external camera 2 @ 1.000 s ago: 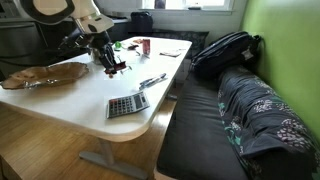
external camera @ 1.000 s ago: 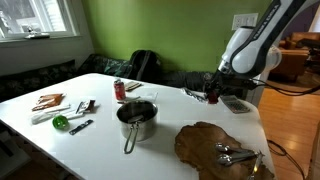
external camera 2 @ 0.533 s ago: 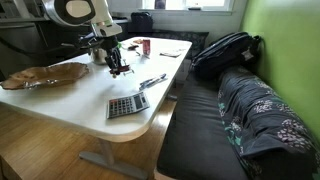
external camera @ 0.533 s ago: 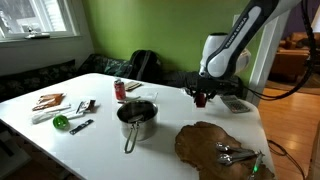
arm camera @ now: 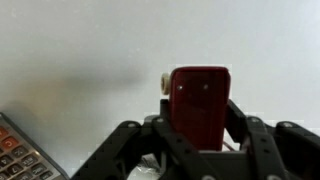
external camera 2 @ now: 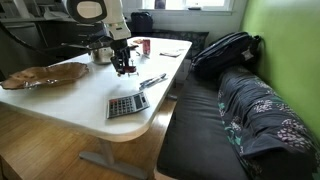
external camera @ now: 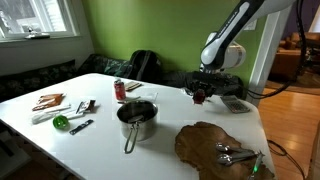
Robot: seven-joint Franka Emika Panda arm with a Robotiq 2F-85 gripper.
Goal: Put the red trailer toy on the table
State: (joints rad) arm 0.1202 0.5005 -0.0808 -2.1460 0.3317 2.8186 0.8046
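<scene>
Between my two fingers sits the red trailer toy (arm camera: 198, 98), and my pincer (arm camera: 198, 128) is clenched on it from both sides, as the wrist view shows plainly: the dark red body stands up out of the jaws with nothing else bearing it. Just past it lies the white table (arm camera: 80, 50), bare and a little blurred under me, with the corner of a calculator (arm camera: 18, 150) showing at the edge of that view. From the exterior views my pincer (external camera: 200, 96) hangs low over the table (external camera: 100, 140) near its edge, close to that calculator (external camera 2: 127, 103), but I cannot tell from any view whether the toy's underside touches the top or floats just above it. So I judge the carrying part as good as done, since the toy is over open tabletop, and the setting-down part not yet done: what is left is to settle it onto the surface, let my jaws go, and lift clear without dragging it along. Farther off stand the steel pot (external camera: 137, 118) and the red can (external camera: 119, 90), well apart from my spot, and the wooden slab (external camera: 205, 145) lies off to one side, so none of them crowds the landing place.
</scene>
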